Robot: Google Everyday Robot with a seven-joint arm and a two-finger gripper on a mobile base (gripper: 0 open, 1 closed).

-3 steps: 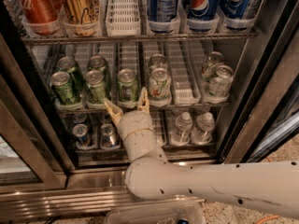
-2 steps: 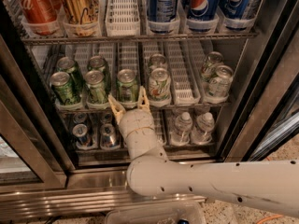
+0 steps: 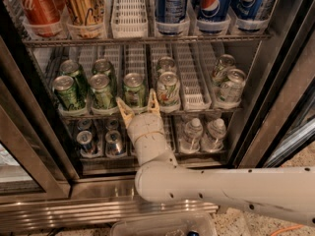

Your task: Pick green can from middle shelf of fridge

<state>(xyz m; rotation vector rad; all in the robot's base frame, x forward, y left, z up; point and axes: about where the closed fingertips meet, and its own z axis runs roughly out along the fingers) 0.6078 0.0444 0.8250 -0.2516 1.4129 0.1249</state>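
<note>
Reaching into the fridge (image 3: 275,97) from below, a pale robot arm (image 3: 221,186) holds its gripper (image 3: 138,107) at the front edge of the middle shelf (image 3: 206,112). Its two yellowish fingers (image 3: 123,111) are spread wide and grasp nothing. The green can (image 3: 134,89) stands upright just behind them, at the shelf's front edge and left of its centre, in a white slotted plastic lane tray (image 3: 189,77). The fingertips sit at either side of its lower body; whether they touch it cannot be told. The can is a smooth cylinder with a dull olive body, a greyish label patch and a silver top with a pull tab. If full, it is probably moderately heavy, with thin walls that would dent under a hard squeeze, and its chilled metal may be slippery. The best hold is likely across the middle of the body, with a finger on each side. Brighter lime-green cans (image 3: 101,90) stand close on its left and a white can (image 3: 168,87) close on its right, leaving narrow gaps for the fingers. A steel front rail (image 3: 83,115) runs along the shelf's front edge, so the can would probably need lifting over it.
</note>
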